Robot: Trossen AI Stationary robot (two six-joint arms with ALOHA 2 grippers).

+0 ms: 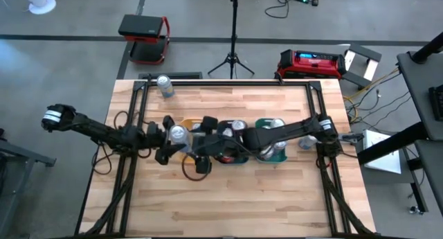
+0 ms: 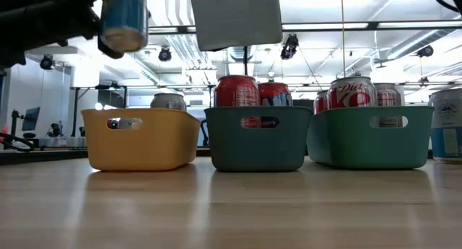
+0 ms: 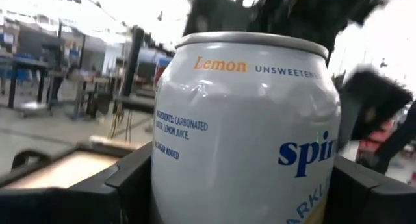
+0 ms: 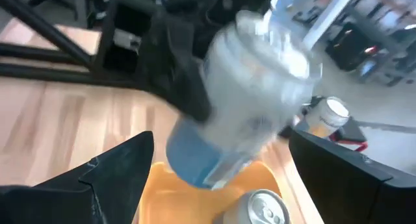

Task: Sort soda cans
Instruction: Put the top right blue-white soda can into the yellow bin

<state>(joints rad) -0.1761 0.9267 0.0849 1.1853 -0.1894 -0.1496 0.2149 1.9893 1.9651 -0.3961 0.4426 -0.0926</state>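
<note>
Left pincer (image 1: 181,137) clamped on white lemon can (image 1: 178,134), raised over yellow tray (image 2: 141,137), presumably for dropping in. Right pincer (image 1: 208,143) spread wide alongside, empty, above the surface (image 1: 228,197).

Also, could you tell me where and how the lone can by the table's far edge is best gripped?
Grip the lone can around the middle of its round body, coming from the near side with jaws level: it stands upright with nothing touching it, and the frame rail runs close behind. The left gripper holds another can; the right gripper is open.
</note>
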